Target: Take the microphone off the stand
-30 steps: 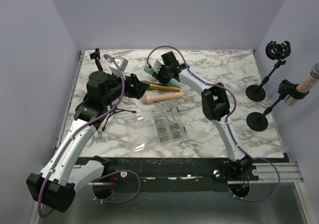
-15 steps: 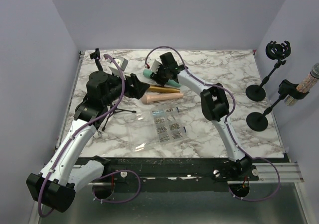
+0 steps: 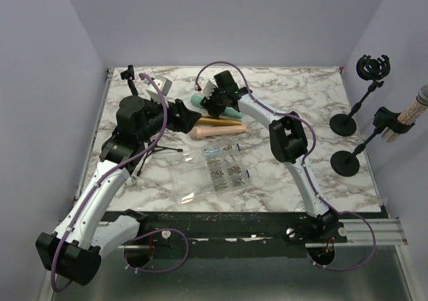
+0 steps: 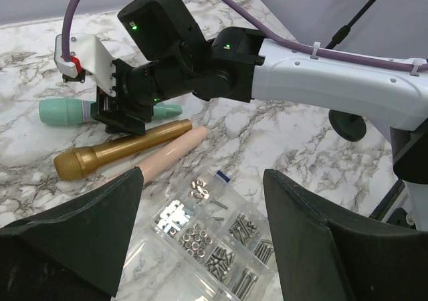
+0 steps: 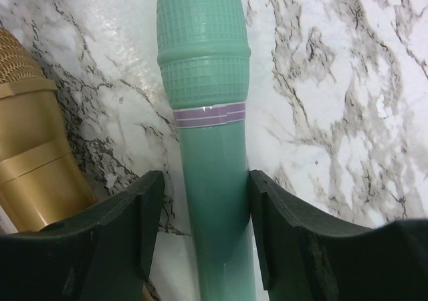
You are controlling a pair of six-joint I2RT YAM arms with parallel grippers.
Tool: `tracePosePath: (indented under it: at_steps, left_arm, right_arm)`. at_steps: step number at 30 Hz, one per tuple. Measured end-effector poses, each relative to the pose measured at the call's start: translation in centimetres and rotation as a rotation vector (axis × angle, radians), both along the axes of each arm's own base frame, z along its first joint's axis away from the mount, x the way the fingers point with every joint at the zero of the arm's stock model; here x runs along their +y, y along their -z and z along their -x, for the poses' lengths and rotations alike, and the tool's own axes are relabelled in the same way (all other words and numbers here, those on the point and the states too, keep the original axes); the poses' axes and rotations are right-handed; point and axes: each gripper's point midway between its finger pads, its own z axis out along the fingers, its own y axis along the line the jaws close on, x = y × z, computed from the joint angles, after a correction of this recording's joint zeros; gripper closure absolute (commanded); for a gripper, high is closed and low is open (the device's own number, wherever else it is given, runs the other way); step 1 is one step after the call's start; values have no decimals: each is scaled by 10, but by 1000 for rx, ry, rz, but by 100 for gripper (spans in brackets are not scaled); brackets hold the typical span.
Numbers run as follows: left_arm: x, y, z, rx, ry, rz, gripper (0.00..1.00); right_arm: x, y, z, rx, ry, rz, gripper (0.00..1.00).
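Teal plastic lying flat on marble tells us most of the story. From above, the teal microphone (image 3: pixel 198 100) rests on the table (image 3: pixel 301 87) near its far edge, just beside a gold microphone (image 3: pixel 221 120) and a pink microphone (image 3: pixel 215 131). It is in no clip, so we judge the removal itself done. The right gripper (image 3: pixel 208 102) sits low over its handle, and the left gripper (image 3: pixel 190 116) hovers close by. On the table's right side stand an empty stand (image 3: pixel 361 97) and a second stand (image 3: pixel 364 140) holding a glittery microphone (image 3: pixel 413 110). In the left wrist view, that arm's fingers stand wide apart with nothing between them, and a clear screw box (image 4: pixel 214 237) lies below. In the right wrist view, the fingers are apart and straddle the teal handle. A sliver of marble shows beside one finger, while the other seems to touch the plastic. Our worry is the retreat. If that touching pad drags as the arm lifts, the round body could roll into the gold microphone. The two arms are also close enough that a careless swing could knock them together.
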Motion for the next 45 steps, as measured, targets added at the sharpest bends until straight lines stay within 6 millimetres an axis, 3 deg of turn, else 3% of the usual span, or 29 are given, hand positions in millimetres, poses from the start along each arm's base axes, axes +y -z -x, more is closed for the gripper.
tracePosePath:
  at_steps: [9, 13, 17, 22, 27, 30, 33, 34, 35, 41, 45]
  left_arm:
    - [0, 0, 0, 1, 3, 1, 25]
    - [0, 0, 0, 1, 3, 1, 25]
    - [0, 0, 0, 1, 3, 1, 25]
    - [0, -2, 2, -4, 3, 3, 25]
    - [1, -9, 6, -22, 4, 13, 25]
    - [2, -13, 10, -33, 6, 21, 25]
    - [2, -18, 14, -45, 14, 32, 25]
    - [2, -19, 16, -49, 17, 37, 25]
    - [2, -21, 18, -52, 20, 42, 25]
    - [2, -30, 27, -75, 35, 69, 25]
    - [0, -35, 32, -82, 53, 93, 25]
  right_arm:
    - [2, 0, 10, 63, 32, -27, 47]
    - [3, -10, 16, 82, 52, -42, 51]
    - [2, -38, 22, 77, 84, -78, 48]
    - [-6, -90, 34, 63, 147, -152, 47]
    - [-27, -135, 48, 20, 274, -227, 39]
    - [-50, -150, 55, -18, 386, -246, 33]
    - [-78, -158, 59, -76, 517, -243, 19]
    - [-87, -153, 58, -92, 565, -226, 15]
    - [-101, -162, 59, -137, 618, -227, 12]
    - [-195, -160, 63, -308, 967, -134, 4]
    - [-283, -168, 56, -405, 1240, -67, 4]
